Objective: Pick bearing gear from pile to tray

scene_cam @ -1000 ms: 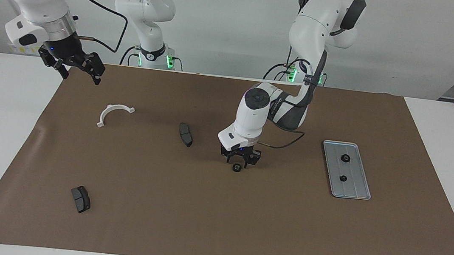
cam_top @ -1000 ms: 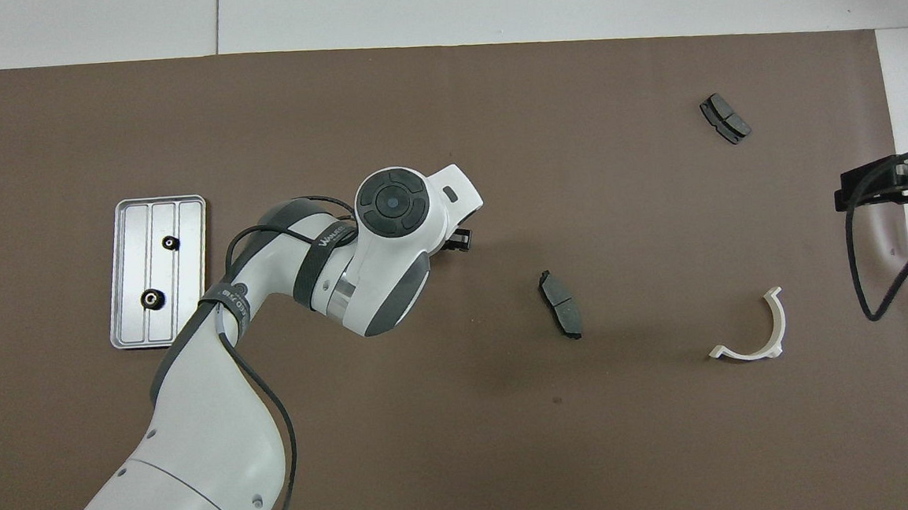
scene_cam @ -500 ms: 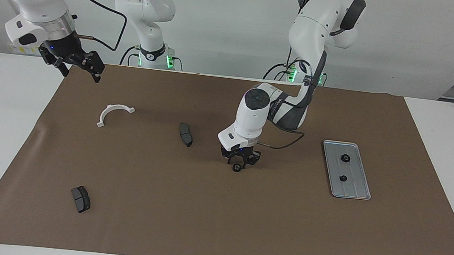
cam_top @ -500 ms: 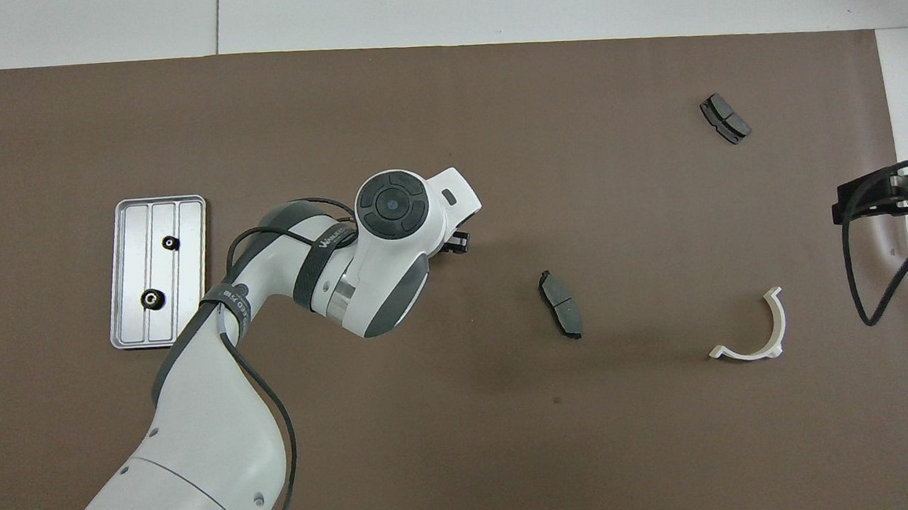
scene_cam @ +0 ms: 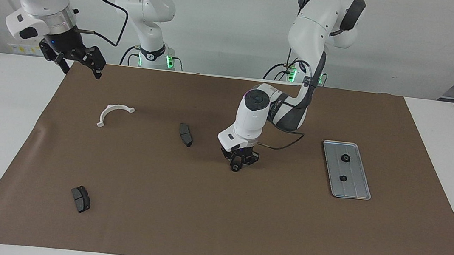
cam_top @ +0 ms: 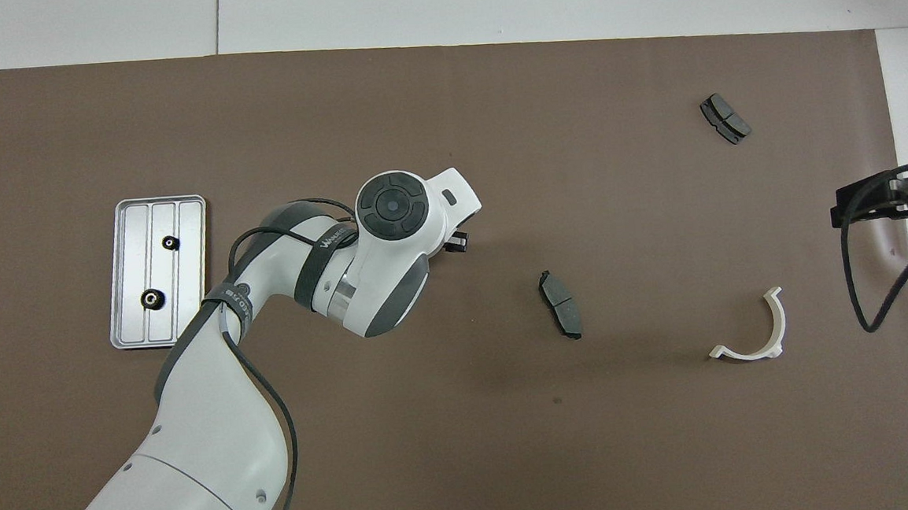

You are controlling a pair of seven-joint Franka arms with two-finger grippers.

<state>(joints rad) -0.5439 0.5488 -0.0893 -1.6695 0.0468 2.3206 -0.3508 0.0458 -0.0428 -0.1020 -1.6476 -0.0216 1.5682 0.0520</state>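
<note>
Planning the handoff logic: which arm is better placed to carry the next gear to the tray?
Left. The left gripper is down on the mat with its jaws closed around a small gear, and the tray lies at its end. The right gripper waits, raised over the mat's edge.

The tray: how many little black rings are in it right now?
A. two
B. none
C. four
A: two black rings lie in the tray, one nearer the robots than the other.
</note>
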